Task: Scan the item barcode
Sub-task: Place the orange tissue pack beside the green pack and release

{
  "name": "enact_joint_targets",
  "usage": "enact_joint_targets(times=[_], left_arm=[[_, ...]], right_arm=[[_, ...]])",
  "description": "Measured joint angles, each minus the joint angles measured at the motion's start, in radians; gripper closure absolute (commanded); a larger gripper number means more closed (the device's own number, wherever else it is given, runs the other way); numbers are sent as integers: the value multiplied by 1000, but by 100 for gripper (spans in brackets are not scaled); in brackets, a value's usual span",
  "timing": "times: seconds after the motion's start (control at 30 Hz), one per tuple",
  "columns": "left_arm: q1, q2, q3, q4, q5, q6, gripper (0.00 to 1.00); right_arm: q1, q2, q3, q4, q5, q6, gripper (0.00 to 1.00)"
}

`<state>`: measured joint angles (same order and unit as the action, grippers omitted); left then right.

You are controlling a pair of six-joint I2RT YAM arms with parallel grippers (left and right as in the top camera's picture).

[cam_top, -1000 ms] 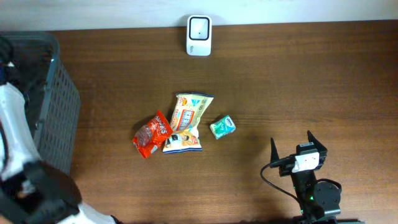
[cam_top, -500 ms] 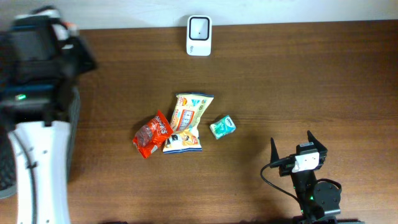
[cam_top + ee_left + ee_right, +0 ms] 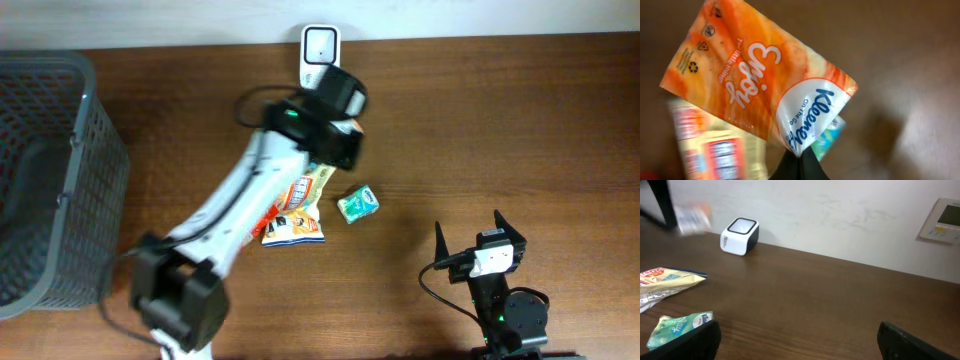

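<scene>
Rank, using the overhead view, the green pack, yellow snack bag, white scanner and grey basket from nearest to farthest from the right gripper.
1. green pack, just left of the right gripper
2. yellow snack bag, table centre
3. white scanner, far edge
4. grey basket, far left

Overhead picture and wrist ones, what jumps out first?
The orange Kleenex pack fills the left wrist view, pinched at a corner by the left gripper's shut jaws. From overhead, that arm reaches across the snacks to the white scanner at the table's far edge.
</scene>
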<state>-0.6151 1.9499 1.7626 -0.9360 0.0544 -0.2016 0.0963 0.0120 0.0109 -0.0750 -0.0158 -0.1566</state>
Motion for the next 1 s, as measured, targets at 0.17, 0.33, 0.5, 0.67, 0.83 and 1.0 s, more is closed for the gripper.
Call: enact_joint_targets(times=[0.17,0.33,0.5,0.67,0.83,1.0], left_arm=[[-94,80,0,0,20,4,100],[-147,93,0,0,22,4,90],[-166,123,0,6,25,12,56],[-163,153,0,25,25,18,55],[-143,153,70,-56,-34,27,54],[-16,115,248,-115,-145,40,40]], right_arm=[[0,0,0,0,0,0,1],[0,0,0,0,0,0,1],[0,0,0,0,0,0,1],[0,0,0,0,0,0,1],[0,0,0,0,0,0,1],[0,0,0,0,0,0,1]])
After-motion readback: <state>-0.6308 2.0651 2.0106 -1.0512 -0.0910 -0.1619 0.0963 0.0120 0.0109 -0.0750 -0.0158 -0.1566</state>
